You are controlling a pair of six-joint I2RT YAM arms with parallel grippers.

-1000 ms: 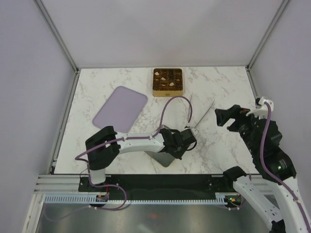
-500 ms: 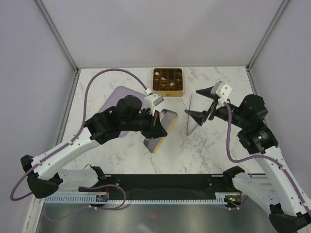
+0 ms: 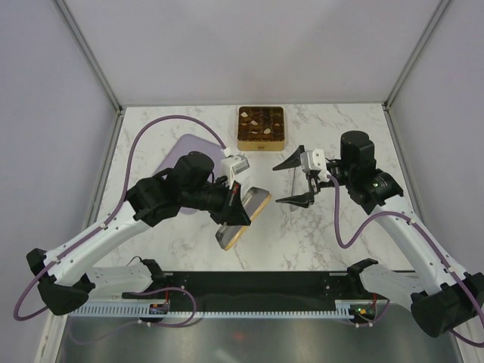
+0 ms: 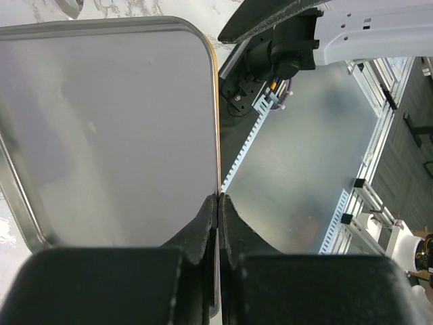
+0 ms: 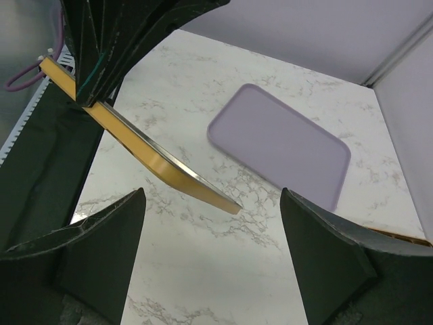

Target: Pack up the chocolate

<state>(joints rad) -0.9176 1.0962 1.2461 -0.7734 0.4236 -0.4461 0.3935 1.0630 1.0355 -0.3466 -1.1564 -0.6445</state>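
1. Your left gripper [image 4: 218, 203] is clamped on the edge of the gold lid [image 3: 246, 215], holding it tilted above the table [image 3: 325, 242].
2. Your right gripper [image 3: 291, 181] has its jaws spread wide, just right of the lid.
3. The chocolate [image 3: 261, 121] sits in the gold tin [image 3: 261, 144] at the far edge.

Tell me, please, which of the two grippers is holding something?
The left gripper, shut on the gold-rimmed lid; the right gripper stands open, empty.
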